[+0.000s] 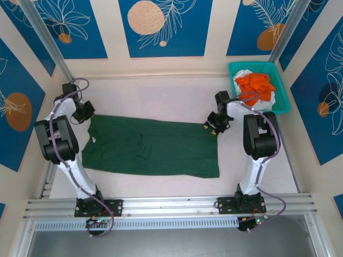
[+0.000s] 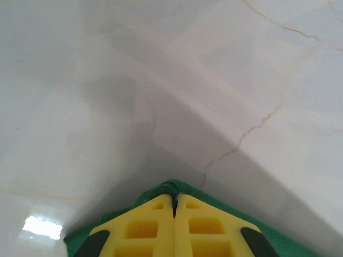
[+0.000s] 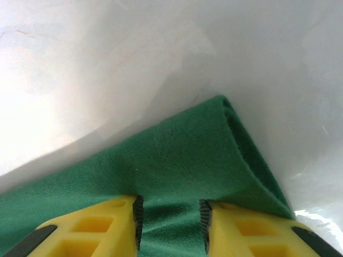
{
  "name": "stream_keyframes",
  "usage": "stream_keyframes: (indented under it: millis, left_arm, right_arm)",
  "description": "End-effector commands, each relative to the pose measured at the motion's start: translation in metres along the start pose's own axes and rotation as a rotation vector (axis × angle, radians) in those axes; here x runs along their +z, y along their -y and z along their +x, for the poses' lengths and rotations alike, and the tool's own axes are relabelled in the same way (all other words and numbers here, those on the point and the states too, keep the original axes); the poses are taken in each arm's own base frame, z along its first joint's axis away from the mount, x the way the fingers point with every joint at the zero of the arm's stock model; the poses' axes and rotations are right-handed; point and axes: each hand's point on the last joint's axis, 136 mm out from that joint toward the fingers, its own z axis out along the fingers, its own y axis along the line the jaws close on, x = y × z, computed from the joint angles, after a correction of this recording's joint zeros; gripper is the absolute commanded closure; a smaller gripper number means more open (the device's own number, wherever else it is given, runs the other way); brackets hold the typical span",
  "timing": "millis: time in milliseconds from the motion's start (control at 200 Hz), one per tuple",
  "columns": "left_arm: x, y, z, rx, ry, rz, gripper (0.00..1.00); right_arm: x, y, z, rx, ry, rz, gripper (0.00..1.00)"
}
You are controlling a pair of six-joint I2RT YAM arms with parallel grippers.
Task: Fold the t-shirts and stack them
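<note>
Yellow left fingers (image 2: 174,199) sit pressed tight together, with a tuft of dark green cloth caught at their tips. They appear to have the far left corner of the large dark green short-sleeved t-shirt (image 1: 150,147) pinched just above the pale marble-look worktop (image 1: 161,91). The right fingers (image 3: 171,210) stand partly apart and straddle a band of the same cloth at the shirt's far right corner. There the fabric doubles over into a soft fold. They are around it, not clamped on it.

Outward from both, the shirt lies spread lengthways across the middle of the worktop, fairly flat, with a few creases near its centre. In the far right corner a teal plastic mesh basket (image 1: 282,88) holds a bright orange garment (image 1: 254,83) on top of a white one (image 1: 269,97); both are unfolded.

By my reading, the first fold of the green shirt is laid down and the stack is not begun. Next, the right fingers need to finish opening and let go of their corner. Then both hands should leave the far corners and move in over the doubled shirt for the next step.
</note>
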Motion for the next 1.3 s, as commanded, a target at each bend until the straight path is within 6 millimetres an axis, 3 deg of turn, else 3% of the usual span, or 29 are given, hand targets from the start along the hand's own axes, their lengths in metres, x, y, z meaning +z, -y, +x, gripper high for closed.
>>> stream_keyframes:
  millis: [0,35,145,260,365,450,595,730,845,950,1045,1145,1295]
  left_arm:
    - [0.008,-0.019,-0.017,-0.055,0.017,-0.089,0.86]
    - [0.009,-0.02,-0.018,-0.06,0.01,-0.096,0.76]
    - [0.01,-0.018,-0.026,-0.068,0.003,-0.101,0.65]
    - [-0.004,-0.009,-0.041,-0.077,0.038,-0.087,0.47]
    - [-0.027,0.008,-0.05,-0.077,0.082,-0.047,0.41]
    - [-0.042,0.026,-0.044,-0.069,0.096,-0.025,0.4]
    - [-0.058,0.06,-0.007,-0.06,0.103,0.038,0.39]
    - [-0.066,0.088,0.05,-0.013,0.06,0.08,0.37]
    - [-0.07,0.092,0.108,0.021,0.016,0.041,0.31]
    - [-0.065,0.089,0.166,0.012,-0.034,-0.002,0.26]
    - [-0.059,0.073,0.208,-0.048,-0.087,-0.088,0.24]
    - [-0.06,0.054,0.219,-0.128,-0.048,-0.142,0.2]
    - [-0.05,0.035,0.212,-0.109,-0.032,-0.243,0.16]
  right_arm:
    - [0.005,0.016,-0.008,0.05,0.004,0.068,0.57]
    - [0.004,0.013,-0.009,0.044,0.008,0.06,0.55]
    - [-0.003,-0.002,-0.011,0.023,0.021,0.016,0.52]
    - [-0.02,-0.019,-0.014,-0.003,0.068,-0.031,0.47]
    - [-0.035,-0.032,-0.013,-0.031,0.108,-0.073,0.47]
    - [-0.045,-0.038,-0.008,-0.049,0.131,-0.091,0.47]
    - [-0.062,-0.045,0.008,-0.099,0.177,-0.149,0.47]
    - [-0.069,-0.048,0.03,-0.159,0.193,-0.204,0.47]
    - [-0.061,-0.046,0.058,-0.212,0.131,-0.201,0.47]
    - [-0.047,-0.048,0.094,-0.32,0.047,-0.19,0.47]
    - [-0.035,-0.043,0.129,-0.388,-0.059,-0.155,0.47]
    - [-0.029,-0.036,0.161,-0.439,-0.172,-0.131,0.48]
    - [-0.015,-0.017,0.19,-0.5,-0.242,-0.076,0.49]
